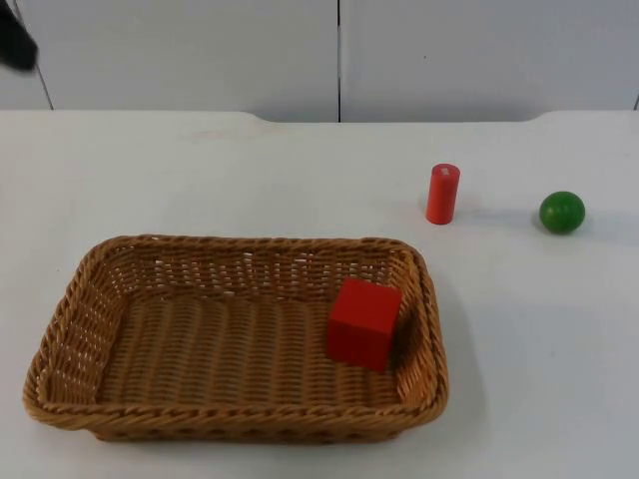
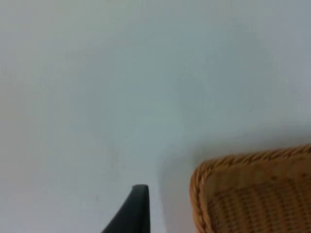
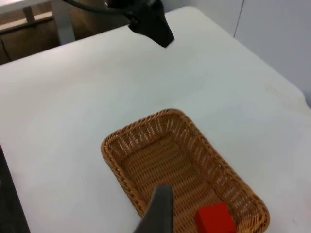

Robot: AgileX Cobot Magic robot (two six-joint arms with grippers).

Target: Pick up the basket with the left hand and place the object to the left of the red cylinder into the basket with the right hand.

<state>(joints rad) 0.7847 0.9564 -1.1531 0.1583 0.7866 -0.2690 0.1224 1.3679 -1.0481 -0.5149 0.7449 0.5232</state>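
A brown wicker basket (image 1: 250,242) rests on the white table, front left. A red cube (image 1: 364,321) lies inside it against the right end wall. The red cylinder (image 1: 442,193) stands upright behind the basket's right end, and a green ball (image 1: 562,212) lies to its right. My left gripper (image 1: 15,42) hangs at the far left back, away from the basket; its wrist view looks past a basket corner (image 2: 243,160) onto bare table. My right gripper (image 3: 158,213) is held high, looking down on the basket (image 3: 146,124), the cube (image 3: 215,218) and the left gripper (image 3: 150,24).
The grey partition wall (image 1: 339,50) closes the table at the back. White table top (image 1: 250,170) stretches between the basket and the wall. In the right wrist view the table's far edge (image 3: 29,56) borders a floor with a table leg.
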